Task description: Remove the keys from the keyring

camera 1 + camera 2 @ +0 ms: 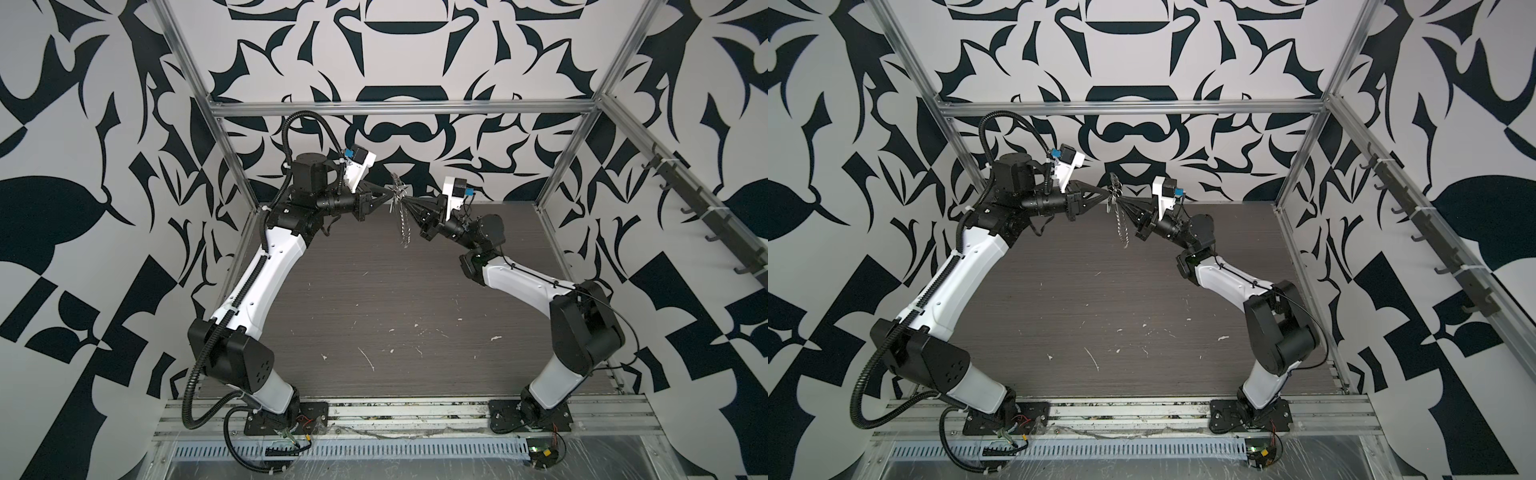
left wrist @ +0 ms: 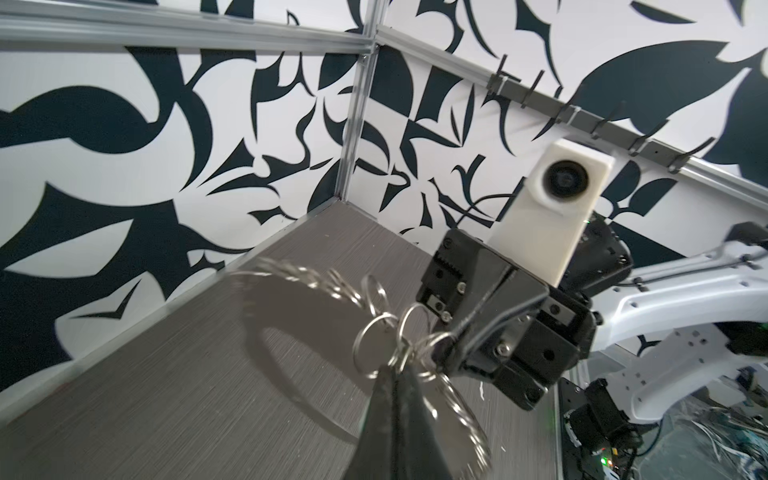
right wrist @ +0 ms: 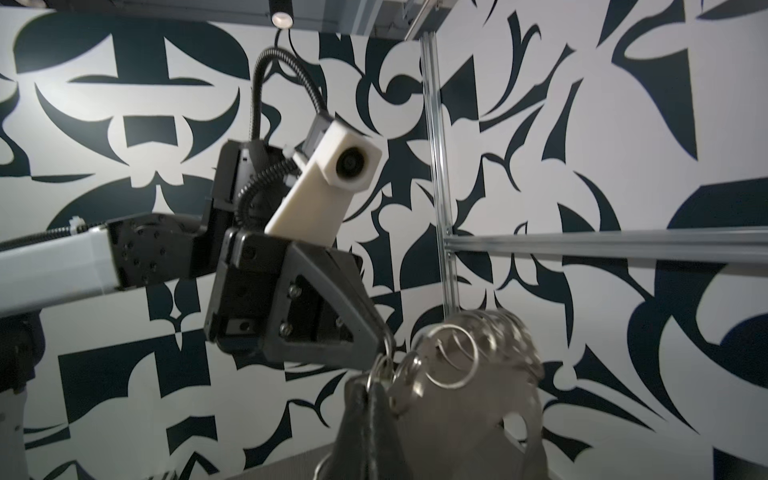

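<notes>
- My left gripper [image 1: 389, 194] is pinched tight on the keyring [image 1: 402, 224], at its small split rings [image 2: 399, 351].
- My right gripper [image 1: 410, 203] clamps the same cluster, tip to tip.
- Keyring hangs in mid-air between them, above the table's [image 1: 374, 299] far end.

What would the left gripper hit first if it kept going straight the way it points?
Probably the right gripper: beyond the keyring rings both pinch, the left gripper points almost tip to tip at it, though depth is unclear.
</notes>
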